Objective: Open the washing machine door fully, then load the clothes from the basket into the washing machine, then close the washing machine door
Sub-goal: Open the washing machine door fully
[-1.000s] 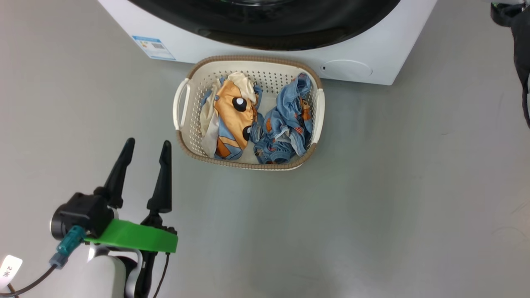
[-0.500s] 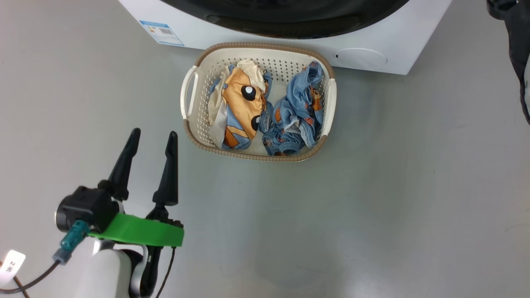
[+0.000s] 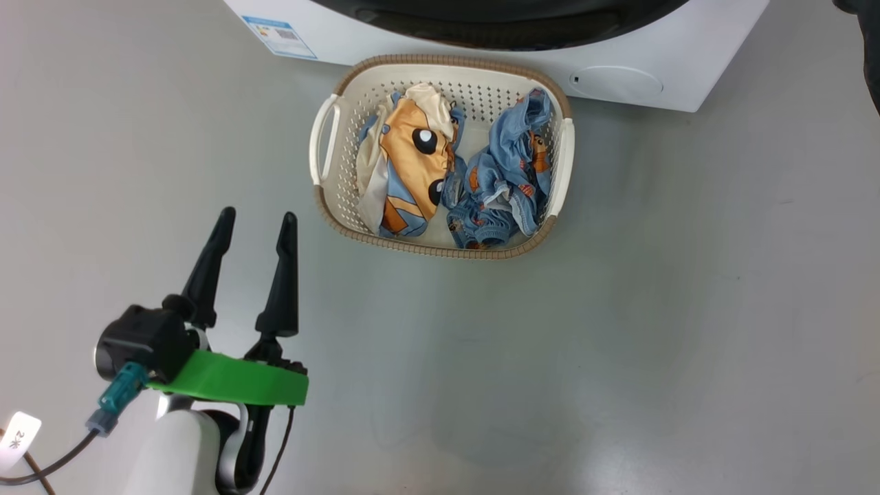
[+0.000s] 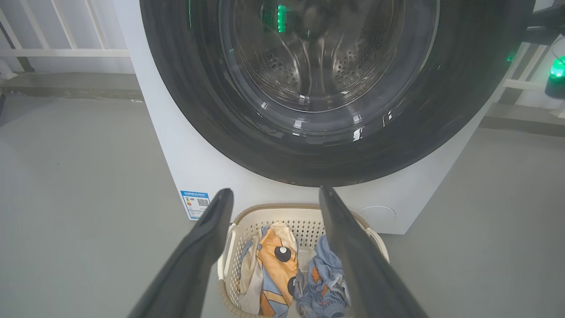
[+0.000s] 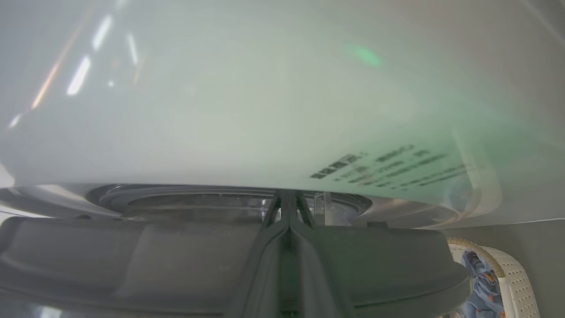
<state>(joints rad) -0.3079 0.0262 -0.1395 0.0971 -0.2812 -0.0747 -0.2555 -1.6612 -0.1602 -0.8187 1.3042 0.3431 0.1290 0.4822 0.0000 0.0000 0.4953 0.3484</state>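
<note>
Left tool (image 3: 258, 213) spread wide near basket (image 3: 426, 249) of clothes (image 3: 412, 158), right tool (image 5: 289, 203) pinched shut at door (image 5: 132, 260) edge

Left claw (image 3: 258, 213): fingers spread wide, hanging free over bare grey floor (image 3: 619, 344); nothing touches it.
To its left and behind it: open floor, free to pass.
Ahead and to its right: the basket (image 3: 440, 252), its brown rim near the fingertips.
Basket top: open; the clothes (image 3: 412, 165) lie low inside, leaving room above them.
Beyond the basket: the washing machine (image 3: 701, 75), its white front a wall just behind the basket.
Drum mouth: covered by the washing machine door (image 4: 198, 110).
Right claw (image 5: 287, 196): fingers pressed together, pointing into a narrow slit between the door's dark edge and the white front; tight on both sides.
</note>
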